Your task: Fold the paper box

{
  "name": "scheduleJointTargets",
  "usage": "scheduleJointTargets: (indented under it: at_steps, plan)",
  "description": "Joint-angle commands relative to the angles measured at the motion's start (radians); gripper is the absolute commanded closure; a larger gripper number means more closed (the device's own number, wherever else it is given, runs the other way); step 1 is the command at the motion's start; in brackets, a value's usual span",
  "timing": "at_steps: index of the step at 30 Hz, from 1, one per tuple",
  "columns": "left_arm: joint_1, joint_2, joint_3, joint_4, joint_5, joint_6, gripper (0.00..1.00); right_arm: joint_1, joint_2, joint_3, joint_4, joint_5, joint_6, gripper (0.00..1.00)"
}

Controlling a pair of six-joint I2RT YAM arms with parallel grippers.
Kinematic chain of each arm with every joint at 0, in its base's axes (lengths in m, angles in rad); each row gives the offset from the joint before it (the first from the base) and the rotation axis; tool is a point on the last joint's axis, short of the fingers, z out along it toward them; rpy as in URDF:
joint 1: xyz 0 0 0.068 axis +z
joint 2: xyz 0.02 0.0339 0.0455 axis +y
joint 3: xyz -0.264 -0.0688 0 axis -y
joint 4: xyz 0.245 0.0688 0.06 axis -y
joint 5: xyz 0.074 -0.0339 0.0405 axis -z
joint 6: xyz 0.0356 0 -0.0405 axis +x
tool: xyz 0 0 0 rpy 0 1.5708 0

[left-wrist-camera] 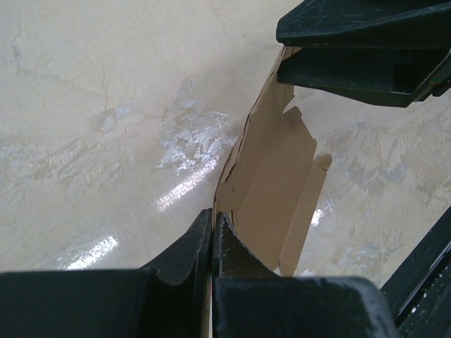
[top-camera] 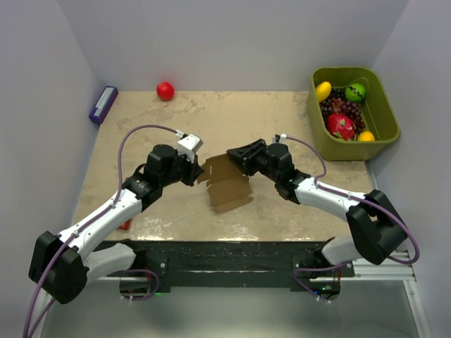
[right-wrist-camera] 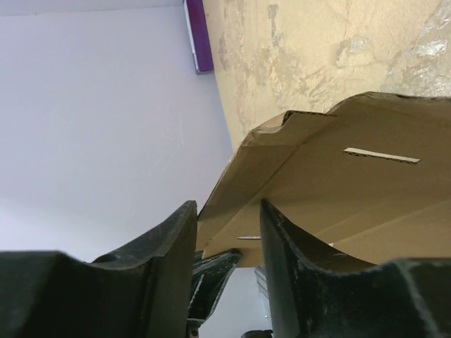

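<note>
The paper box [top-camera: 229, 186] sits half raised at mid-table [top-camera: 282, 113], with bare surface at its 12 and 6 o'clock and the green bin [top-camera: 338, 151] well apart at 2 o'clock. My left claw [left-wrist-camera: 213, 215] is fully closed, pinching the box's 10 o'clock edge. My right claw [right-wrist-camera: 227, 218] is about half open, with its fingers on both sides of the 1 o'clock flap edge; I cannot tell if they touch it.
</note>
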Motion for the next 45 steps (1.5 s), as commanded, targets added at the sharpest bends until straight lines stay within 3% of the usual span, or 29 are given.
scheduleJointTargets:
  at_steps: [1, 10, 16, 32, 45]
  plan:
    - [-0.004, -0.016, -0.006, 0.030, 0.021, 0.012, 1.00, -0.001, -0.022, -0.014, 0.027, 0.014, -0.008, 0.63]
    - [-0.002, -0.020, -0.011, 0.039, 0.035, -0.005, 1.00, 0.001, -0.031, -0.052, 0.012, -0.012, -0.027, 0.80]
    - [-0.001, -0.016, -0.014, 0.045, 0.047, -0.011, 1.00, 0.005, -0.036, -0.103, 0.012, -0.008, -0.032, 0.85]
    - [-0.002, -0.009, -0.023, 0.077, 0.173, 0.003, 1.00, 0.007, -0.016, -0.086, -0.037, 0.067, -0.159, 0.88]
    - [-0.001, -0.008, -0.028, 0.094, 0.225, -0.002, 1.00, 0.010, 0.076, -0.077, 0.007, 0.044, -0.184, 0.91]
